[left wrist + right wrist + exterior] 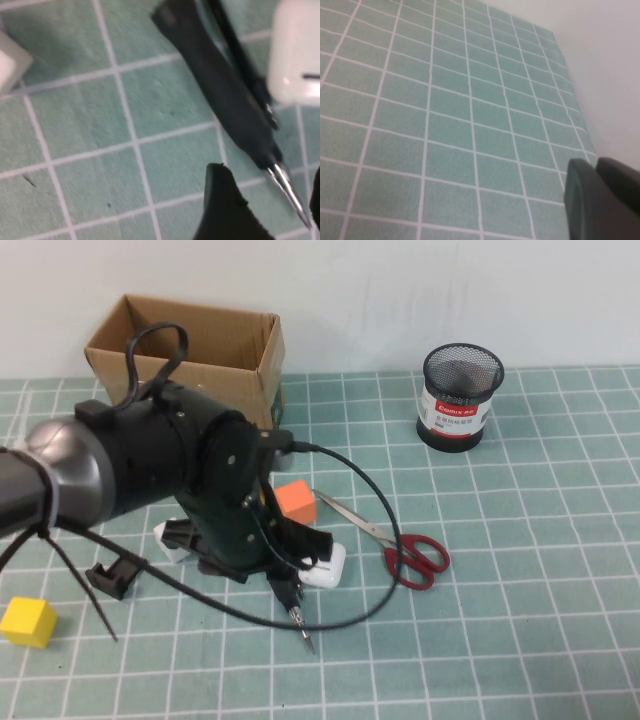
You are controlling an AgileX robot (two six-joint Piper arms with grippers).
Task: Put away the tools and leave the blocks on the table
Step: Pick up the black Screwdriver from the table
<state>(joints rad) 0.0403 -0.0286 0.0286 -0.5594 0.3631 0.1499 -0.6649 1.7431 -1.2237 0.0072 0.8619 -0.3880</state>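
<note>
An open cardboard box (pixel 215 345) stands at the back left, a black mesh cup (pixel 460 397) at the back right, a white earbud case (pixel 327 570) near the middle, and a small black bracket (pixel 113 575) to the left.

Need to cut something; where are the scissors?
In the high view, the scissors lie right of centre on the mat, between the orange block and the mesh cup.

Left arm (pixel 150 480) reaching in from 9 o'clock, bulking over mid-table (pixel 520 570); left gripper hidden beneath it, a little above the table. Right gripper out of sight. Orange block (pixel 296 501) at the arm's 3 o'clock edge. Red-handled scissors (pixel 395 543) farther toward 3 o'clock, blades aimed at the block. White earbud case (pixel 328 568) at 5 o'clock of the arm, screwdriver tip (pixel 303 630) poking out below. Yellow block (pixel 28 621) at 8 o'clock. Cardboard box (pixel 190 345) at 11 o'clock, mesh cup (pixel 459 396) at 1 o'clock.
</note>
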